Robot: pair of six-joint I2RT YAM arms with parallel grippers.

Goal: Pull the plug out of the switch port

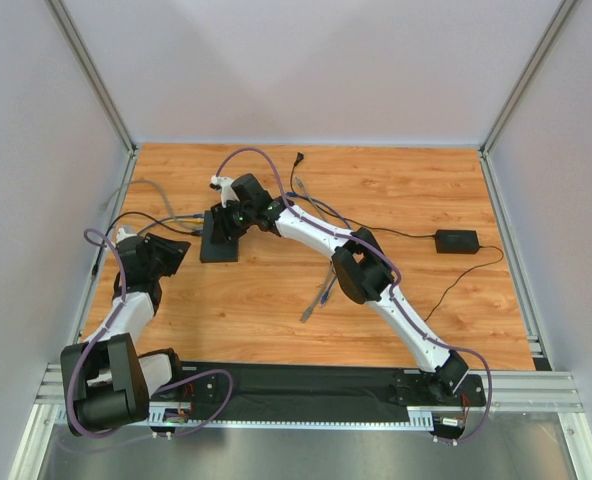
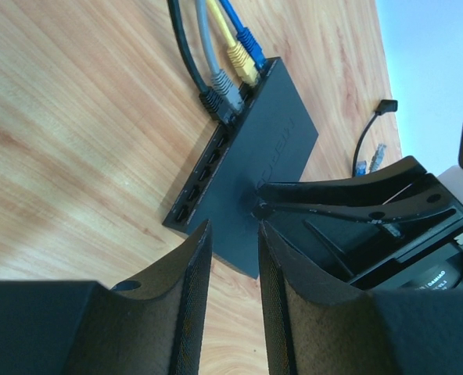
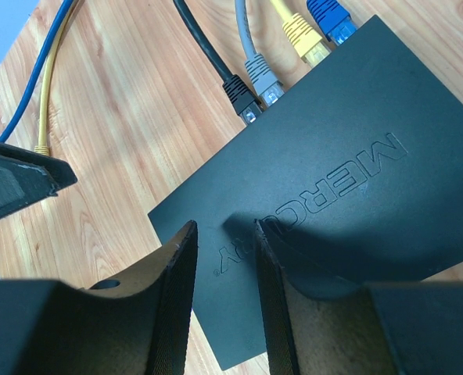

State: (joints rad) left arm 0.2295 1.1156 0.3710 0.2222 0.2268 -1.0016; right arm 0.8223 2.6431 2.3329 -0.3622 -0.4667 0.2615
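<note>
From above, the switch is lying left of centre on the table, with the right gripper over it. Left wrist: the left gripper, its fingers narrowly parted and empty, is hanging short of four plugs at the switch's far end. Reaching and gripping one seems next. Right wrist: the right gripper, likewise narrowly parted and empty, is hovering over the lettering MERCURY.
</note>
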